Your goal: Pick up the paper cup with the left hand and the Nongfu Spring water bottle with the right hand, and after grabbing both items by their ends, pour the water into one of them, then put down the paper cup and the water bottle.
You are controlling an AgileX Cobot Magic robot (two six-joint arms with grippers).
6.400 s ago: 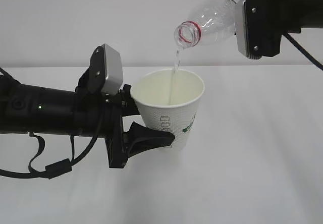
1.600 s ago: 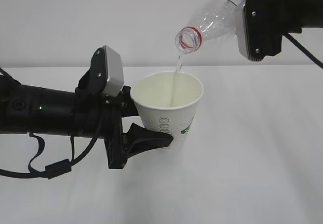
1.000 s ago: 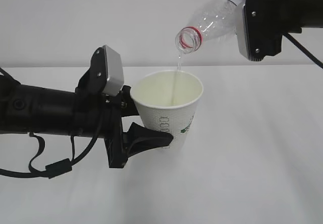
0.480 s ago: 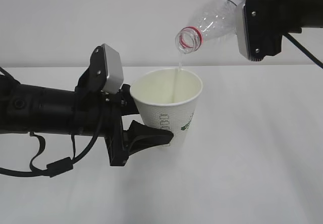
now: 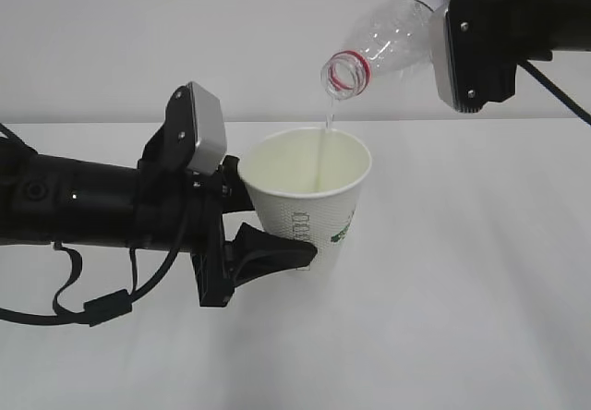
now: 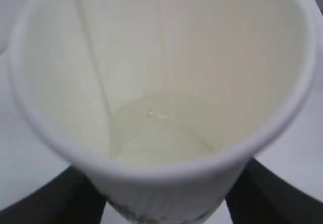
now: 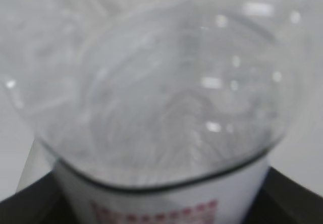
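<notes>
My left gripper [image 5: 277, 230] is shut on the white paper cup [image 5: 309, 202] and holds it upright just above the table; its black fingers [image 6: 280, 196] flank the cup's lower wall [image 6: 166, 204]. Clear water [image 6: 161, 141] lies in the cup's bottom. Above it, my right gripper is shut on the Nongfu Spring water bottle [image 5: 383, 42], tilted mouth-down to the left, red neck ring over the cup. A thin stream of water [image 5: 325, 119] falls from the mouth into the cup. The right wrist view is filled by the clear ribbed bottle [image 7: 161, 93] and its label edge.
The white table [image 5: 462, 271] stretches around and beneath the cup, with a plain pale wall behind. The left arm's cables [image 5: 92, 304] hang low over the table at the left.
The pour goes on and both arms hold nearly still. The cup has hardly moved.
</notes>
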